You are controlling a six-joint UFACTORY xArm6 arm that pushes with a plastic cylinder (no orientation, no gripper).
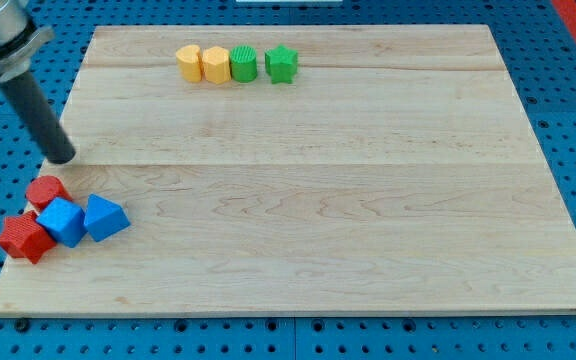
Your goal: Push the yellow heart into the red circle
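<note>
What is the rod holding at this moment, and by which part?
Nothing is held. My tip has no gripper and touches no block; it stands just above the red circle, apart from it, far from the yellow heart.

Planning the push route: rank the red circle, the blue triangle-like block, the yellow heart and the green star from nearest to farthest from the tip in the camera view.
Measured from my tip:
1. Red circle, just below it, at the view's left.
2. Blue triangle-like block, lower, slightly right.
3. Yellow heart, in the top row, left end.
4. Green star, top row, right end.
</note>
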